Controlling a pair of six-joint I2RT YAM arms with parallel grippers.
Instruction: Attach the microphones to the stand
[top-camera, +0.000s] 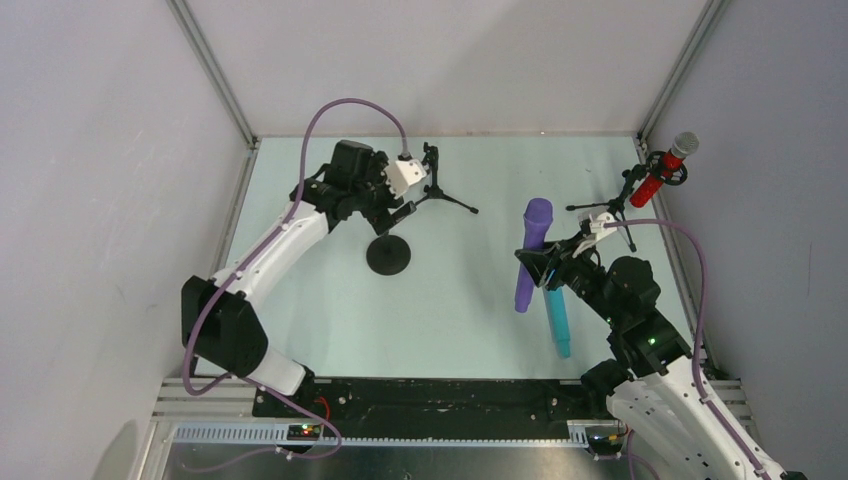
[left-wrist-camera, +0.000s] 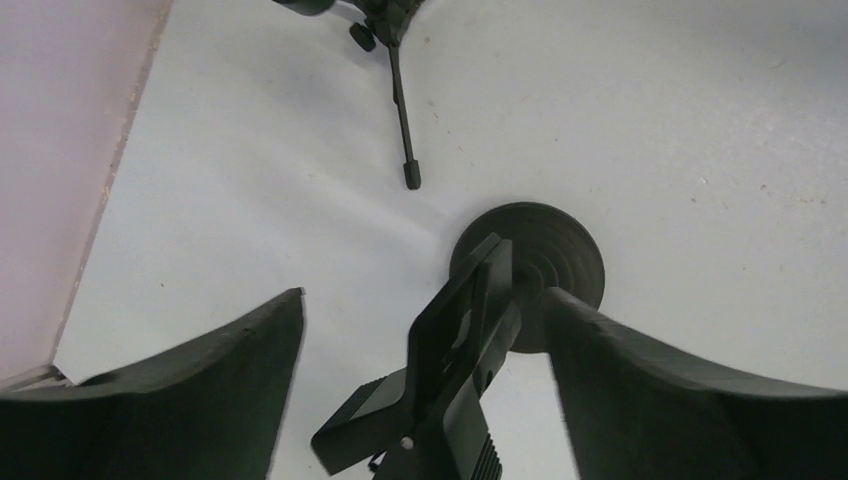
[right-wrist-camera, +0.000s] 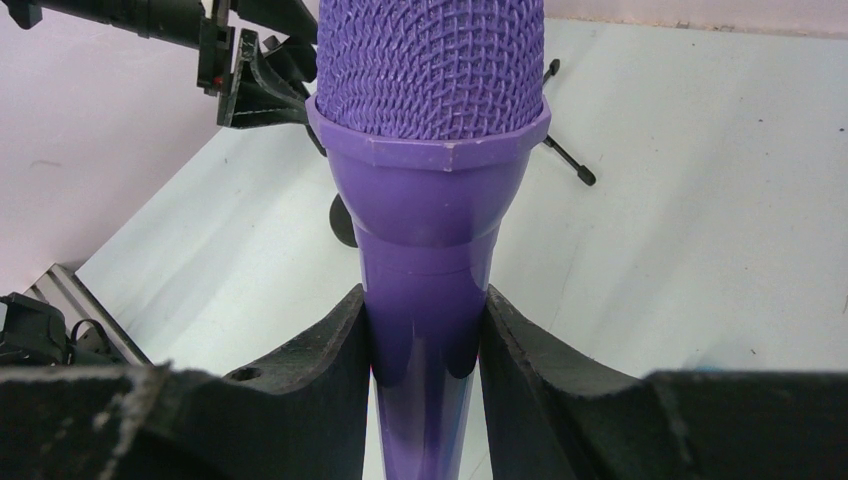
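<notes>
My right gripper (top-camera: 543, 262) is shut on the purple microphone (top-camera: 533, 250) and holds it off the table, head toward the back; in the right wrist view the fingers (right-wrist-camera: 330, 350) clamp its handle (right-wrist-camera: 430, 230). The teal microphone (top-camera: 556, 320) lies on the table under that arm. The glittery red microphone (top-camera: 665, 168) sits clipped in a tripod stand (top-camera: 610, 207) at the back right. My left gripper (top-camera: 405, 208) is open above a black round-base stand (top-camera: 388, 255); its clip (left-wrist-camera: 470, 330) stands between the spread fingers (left-wrist-camera: 230, 370), the base (left-wrist-camera: 550, 255) below.
A second black tripod stand (top-camera: 440, 190) stands behind the left gripper; one leg of it (left-wrist-camera: 403, 130) shows in the left wrist view. White enclosure walls (top-camera: 120, 150) close in on both sides and the back. The red microphone's stand clip (right-wrist-camera: 250, 70) is well to the right of the purple head.
</notes>
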